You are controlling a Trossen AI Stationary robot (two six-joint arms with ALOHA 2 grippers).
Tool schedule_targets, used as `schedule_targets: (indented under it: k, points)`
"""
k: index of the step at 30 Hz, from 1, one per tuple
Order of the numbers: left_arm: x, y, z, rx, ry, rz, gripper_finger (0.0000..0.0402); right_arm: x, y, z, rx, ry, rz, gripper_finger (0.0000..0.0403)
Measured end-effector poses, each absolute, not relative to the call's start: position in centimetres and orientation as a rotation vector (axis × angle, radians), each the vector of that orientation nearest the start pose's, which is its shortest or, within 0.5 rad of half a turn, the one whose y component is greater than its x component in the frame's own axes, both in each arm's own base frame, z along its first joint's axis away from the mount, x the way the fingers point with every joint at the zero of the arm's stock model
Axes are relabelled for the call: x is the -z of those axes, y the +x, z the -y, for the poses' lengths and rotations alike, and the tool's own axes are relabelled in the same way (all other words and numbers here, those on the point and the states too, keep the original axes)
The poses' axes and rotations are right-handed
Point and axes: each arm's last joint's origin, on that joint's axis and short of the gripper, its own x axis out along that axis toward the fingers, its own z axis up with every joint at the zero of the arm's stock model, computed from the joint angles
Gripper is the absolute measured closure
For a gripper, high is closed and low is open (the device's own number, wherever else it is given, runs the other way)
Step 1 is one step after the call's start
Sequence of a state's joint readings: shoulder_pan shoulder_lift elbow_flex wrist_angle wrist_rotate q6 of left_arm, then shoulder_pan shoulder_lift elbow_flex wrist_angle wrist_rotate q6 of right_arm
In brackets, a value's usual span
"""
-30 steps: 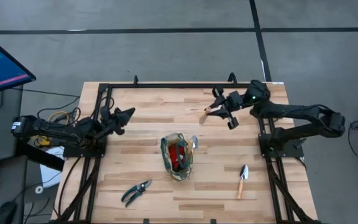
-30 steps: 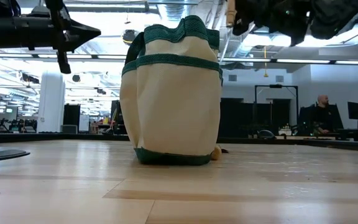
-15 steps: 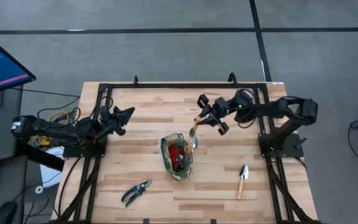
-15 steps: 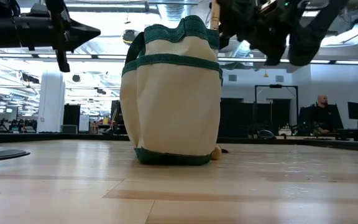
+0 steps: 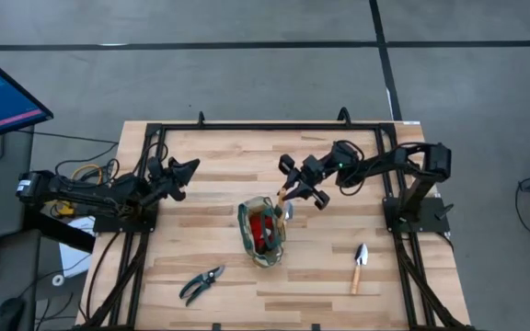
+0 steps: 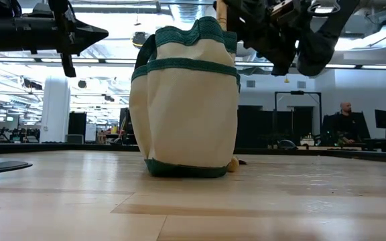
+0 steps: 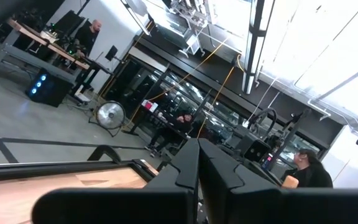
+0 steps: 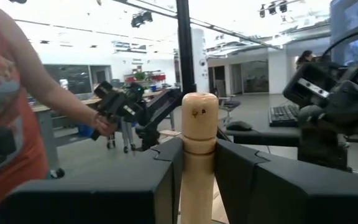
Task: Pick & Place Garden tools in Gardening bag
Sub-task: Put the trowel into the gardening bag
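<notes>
One wooden-handled trowel [image 8: 197,155], clenched in the right pincer [image 5: 294,190], has travelled a short way down to the gardening bag's [image 5: 263,232] rim, nearly ready to drop in, while the left pincer [image 5: 184,175] waits closed.

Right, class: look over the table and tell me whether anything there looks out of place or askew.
Nothing is spilled or damaged. The gardening bag stands upright. The pruning shears and one trowel lie loose on the table, not yet packed. The right gripper holds a wooden-handled tool tilted at the bag's rim.
</notes>
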State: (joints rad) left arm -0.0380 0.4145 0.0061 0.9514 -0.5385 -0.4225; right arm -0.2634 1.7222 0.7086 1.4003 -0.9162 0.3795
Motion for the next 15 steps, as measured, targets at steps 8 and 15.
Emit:
schedule_targets:
  k: [8,15]
  points:
    - [-21.5,10.7,-1.1,-0.372,-0.56,0.625,0.0394,-21.6,30.7,8.3,-0.652,0.099,0.185,0.034]
    - [-21.5,10.7,-1.1,-0.373,-0.554,0.623,0.0394,-21.7,30.6,8.1,-0.713,0.086,0.176,0.034]
